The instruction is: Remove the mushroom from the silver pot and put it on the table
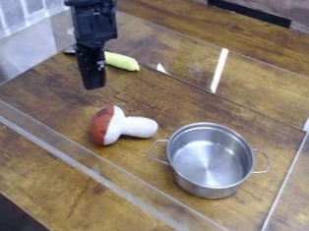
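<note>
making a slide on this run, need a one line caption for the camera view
Mushroom lying on the wooden table beside the silver pot, gripper raised nearby

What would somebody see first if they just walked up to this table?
Probably the shiny silver pot, empty and lidless at the right. Next, the mushroom lying on its side on the wood just left of it, its reddish cap facing left. The dark gripper hovers farther back, at the left.
</note>
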### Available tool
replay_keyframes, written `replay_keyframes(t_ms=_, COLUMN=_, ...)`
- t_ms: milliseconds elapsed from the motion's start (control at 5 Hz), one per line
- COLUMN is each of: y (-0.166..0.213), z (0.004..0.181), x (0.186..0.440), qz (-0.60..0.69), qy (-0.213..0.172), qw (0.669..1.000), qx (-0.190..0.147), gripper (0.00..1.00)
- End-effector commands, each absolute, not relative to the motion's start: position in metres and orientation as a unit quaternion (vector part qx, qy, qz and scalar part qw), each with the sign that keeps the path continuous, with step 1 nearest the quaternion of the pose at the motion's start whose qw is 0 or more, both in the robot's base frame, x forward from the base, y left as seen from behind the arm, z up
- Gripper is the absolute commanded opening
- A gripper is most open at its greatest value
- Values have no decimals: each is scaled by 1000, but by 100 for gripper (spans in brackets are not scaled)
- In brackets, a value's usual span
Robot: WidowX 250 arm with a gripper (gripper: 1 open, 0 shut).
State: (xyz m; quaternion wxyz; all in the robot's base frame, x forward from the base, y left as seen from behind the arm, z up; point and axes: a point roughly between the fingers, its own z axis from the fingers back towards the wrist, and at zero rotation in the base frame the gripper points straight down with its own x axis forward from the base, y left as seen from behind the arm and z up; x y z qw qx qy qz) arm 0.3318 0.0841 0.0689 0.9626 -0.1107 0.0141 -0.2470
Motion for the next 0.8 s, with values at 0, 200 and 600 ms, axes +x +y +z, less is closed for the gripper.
replay_keyframes(t_ms=0, y=97, z=82, x=345, qz=-239, qy=-17, qw=966, qx=-100, gripper=0)
replay_keyframes(t_ms=200, y=106, z=78, x=350, qz=-227, qy=-22, qw=968, qx=-105, gripper=0)
replay_keyframes(t_ms=600, y=112, z=74, x=354, qz=-234, qy=-20, qw=964, qx=-124, gripper=0)
